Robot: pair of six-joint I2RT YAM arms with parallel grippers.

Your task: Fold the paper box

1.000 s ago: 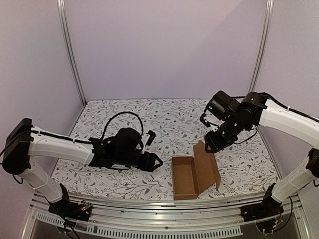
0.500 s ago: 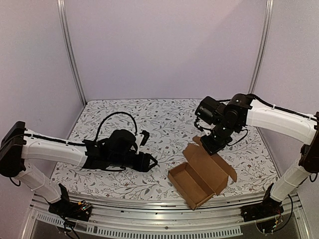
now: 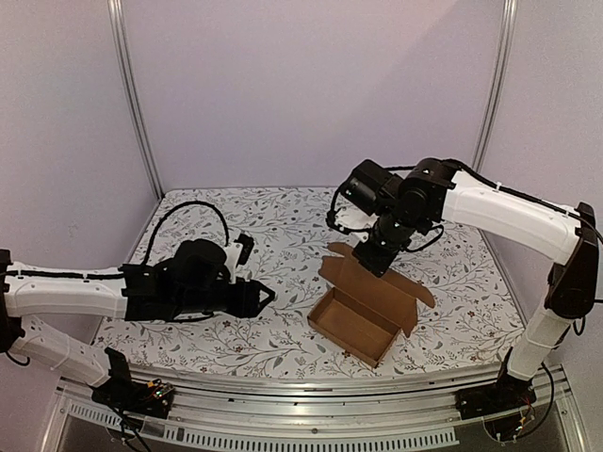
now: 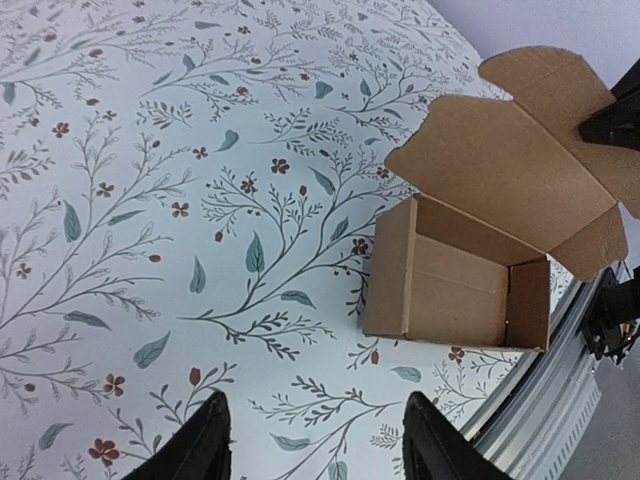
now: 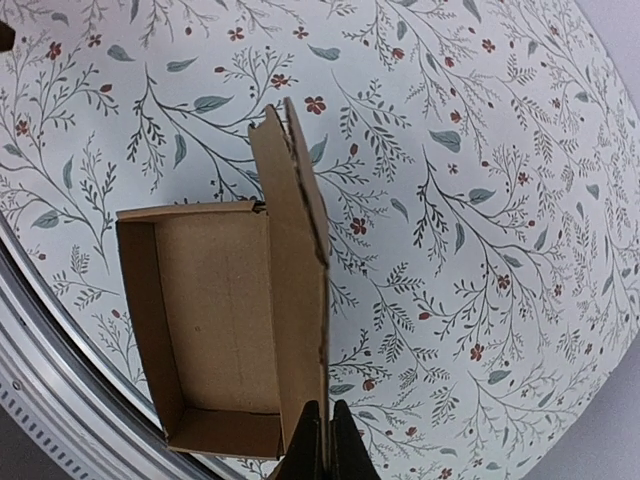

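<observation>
The paper box (image 3: 356, 327) is a brown cardboard tray that stands right of the table's middle, with its lid (image 3: 375, 284) raised toward the back. My right gripper (image 3: 370, 261) is shut on the lid's far edge. In the right wrist view the lid (image 5: 298, 290) runs edge-on into the pinched fingertips of the right gripper (image 5: 325, 442), with the open tray (image 5: 215, 320) to its left. My left gripper (image 3: 265, 297) hovers open to the left of the box, apart from it. The left wrist view shows the box (image 4: 455, 295) ahead of the empty left gripper (image 4: 315, 445).
A floral cloth (image 3: 283, 226) covers the table. A metal rail (image 3: 311, 403) runs along the near edge, close to the box's front corner. Plain walls and two upright posts (image 3: 132, 104) close in the back and sides.
My right gripper has shut on the lid and swung the box leftward, turning it. The left arm has drawn back to the left.
</observation>
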